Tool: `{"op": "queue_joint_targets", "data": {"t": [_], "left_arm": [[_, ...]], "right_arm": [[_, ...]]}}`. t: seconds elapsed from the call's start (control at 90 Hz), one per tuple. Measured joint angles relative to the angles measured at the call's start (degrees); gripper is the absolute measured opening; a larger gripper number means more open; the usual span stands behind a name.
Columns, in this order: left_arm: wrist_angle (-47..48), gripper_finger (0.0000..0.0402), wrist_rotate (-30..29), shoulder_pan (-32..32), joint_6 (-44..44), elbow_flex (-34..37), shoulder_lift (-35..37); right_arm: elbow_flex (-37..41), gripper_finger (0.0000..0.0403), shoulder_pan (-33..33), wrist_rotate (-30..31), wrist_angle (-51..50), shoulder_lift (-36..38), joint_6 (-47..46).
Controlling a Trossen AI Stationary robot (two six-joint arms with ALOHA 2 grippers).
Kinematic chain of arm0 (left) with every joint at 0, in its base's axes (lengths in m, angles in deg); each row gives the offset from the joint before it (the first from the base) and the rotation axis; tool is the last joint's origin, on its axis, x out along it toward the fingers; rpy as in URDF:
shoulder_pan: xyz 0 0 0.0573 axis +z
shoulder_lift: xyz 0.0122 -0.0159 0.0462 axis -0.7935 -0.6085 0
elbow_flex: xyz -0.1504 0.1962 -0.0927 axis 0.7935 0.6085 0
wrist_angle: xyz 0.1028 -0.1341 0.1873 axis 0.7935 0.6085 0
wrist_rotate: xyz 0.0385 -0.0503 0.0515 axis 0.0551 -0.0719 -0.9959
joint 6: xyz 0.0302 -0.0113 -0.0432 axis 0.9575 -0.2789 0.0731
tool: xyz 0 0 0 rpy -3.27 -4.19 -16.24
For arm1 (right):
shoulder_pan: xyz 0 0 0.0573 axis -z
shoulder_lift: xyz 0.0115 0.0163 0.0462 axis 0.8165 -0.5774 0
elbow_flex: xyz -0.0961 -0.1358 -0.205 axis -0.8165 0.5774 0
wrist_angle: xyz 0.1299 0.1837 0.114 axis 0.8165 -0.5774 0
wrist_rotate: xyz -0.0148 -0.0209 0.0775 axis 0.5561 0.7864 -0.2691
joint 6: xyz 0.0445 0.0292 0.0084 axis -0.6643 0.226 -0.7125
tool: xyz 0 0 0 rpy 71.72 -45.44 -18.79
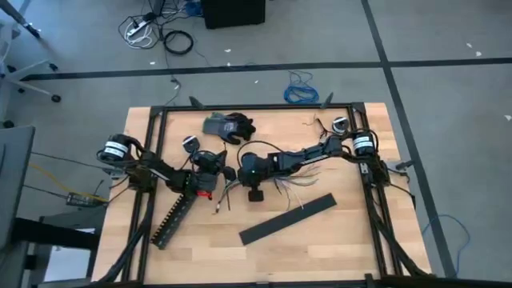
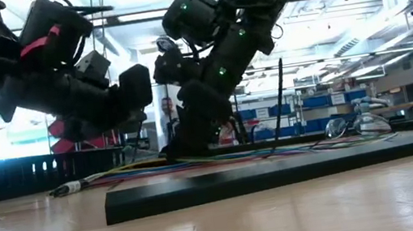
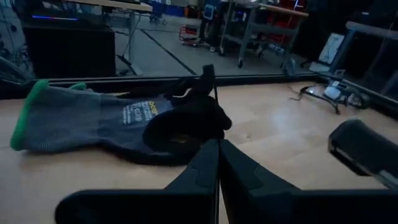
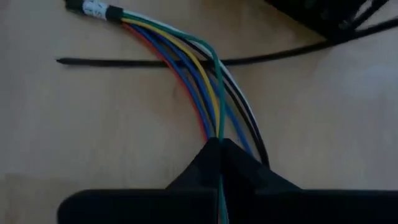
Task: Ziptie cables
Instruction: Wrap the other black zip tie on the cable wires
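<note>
Right wrist view shows the cables (image 4: 205, 81), a bundle of thin wires in green, yellow, blue, red, white and black, lying on the light wooden table (image 4: 74, 137). The wires are held together at one end by a white and black sleeve and they curve down to the right gripper (image 4: 219, 149). Its two dark fingers are pressed together, and at least the green wire runs between the tips, so this claw is closed on the cables. One ziptie (image 4: 124, 62), a long thin black plastic strip, is held by the left gripper and crosses under the bundle.

In the high view the bundle lies near the middle of the table, just beside the right gripper (image 1: 254, 192), with loose wire ends (image 1: 292, 184) fanning out to the right. A wide flat black bar (image 1: 288, 218) lies below it, nearer the front edge. A long black slotted duct (image 1: 174, 216) lies to the left.

The left gripper (image 3: 217, 149) is closed too, with its fingers meeting at the tips; they hold the ziptie. Ahead of it a grey and black work glove with a green cuff (image 3: 112, 121) lies on the table.
</note>
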Motion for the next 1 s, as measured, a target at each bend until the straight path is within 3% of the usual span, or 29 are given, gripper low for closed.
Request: {"op": "queue_joint_targets", "data": {"t": [0.167, 0.311, 0.567, 0.756, 0.867, 1.0], "left_arm": [[0.59, 0.0, 2.5, -0.86, -1.49, 0.0, 0.0], [0.66, 0.0, 1.61, -1.76, -1.57, 0.0, 0.0], [0.7, 0.0, 1.58, -2.31, -1.85, 0.0, 0.0], [0.66, 0.0, 0.76, -4.21, -4.27, 1.49, 0.5], [0.76, 0.0, -1.16, -5.92, -8.01, 3.29, 0.5], [0.61, 0.0, -3.28, -7.89, -10.22, 4.42, 0.5]], "right_arm": [[0.0, 0.0004, 0.0, -1.36, 1.13, 0.0, -0.04], [0.0, 0.0032, -0.33, -0.92, -1.15, 0.0, -0.17], [-1.93, 0.0157, -1.34, 0.51, -2.97, 0.0, -3.32], [-6.05, 0.0251, -3.72, 2.36, -10.09, 0.02, -3.61], [-6.27, 0.0279, -5.61, 2.64, -11.45, 0.02, -2.43], [-6.29, 0.0285, -7.97, 5.59, -10.73, 0.02, 0.71]]}}
